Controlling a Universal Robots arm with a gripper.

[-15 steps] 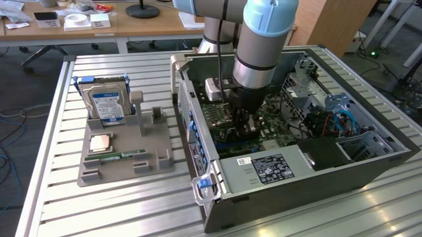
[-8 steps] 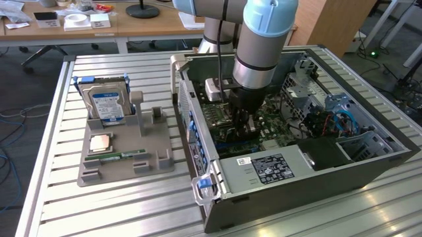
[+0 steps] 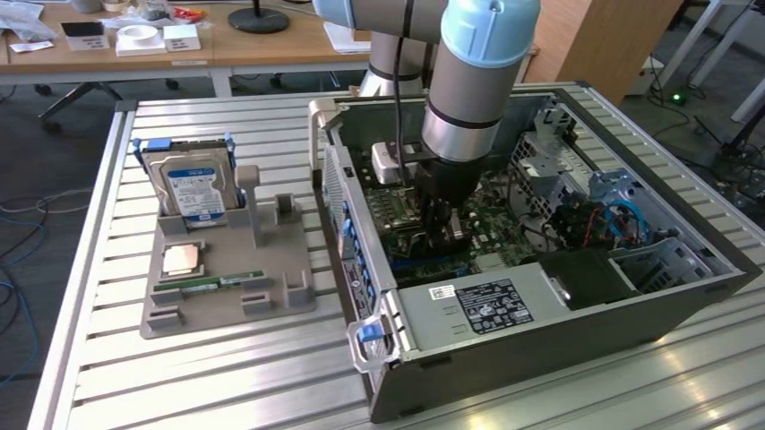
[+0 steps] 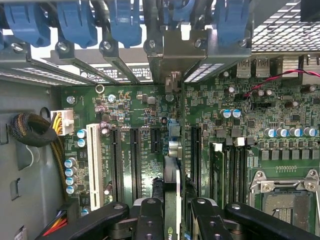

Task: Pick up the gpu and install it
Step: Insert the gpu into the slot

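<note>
The gpu (image 4: pixel 172 187) shows edge-on as a thin card standing upright between my fingers (image 4: pixel 150 217), with its silver bracket (image 4: pixel 172 55) reaching the case's rear slot openings. My gripper (image 4: pixel 175 212) is shut on it, low over the green motherboard (image 4: pixel 135 110), in line with one of the long black expansion slots. From the exterior view, my gripper (image 3: pixel 445 235) is sunk inside the open computer case (image 3: pixel 669 296), and the gpu (image 3: pixel 450 224) is a dark shape between the fingers, close to the board.
Blue slot latches (image 4: pixel 75 22) line the case's rear wall. Next to the card sit RAM slots (image 4: pixel 225 165) and the CPU socket (image 4: pixel 285 200). A power supply (image 3: pixel 490 309) fills the case's near corner. On the exterior view's left, a grey holder (image 3: pixel 227 296) carries a hard drive (image 3: pixel 192 184), a CPU (image 3: pixel 183 260) and a RAM stick (image 3: pixel 221 280).
</note>
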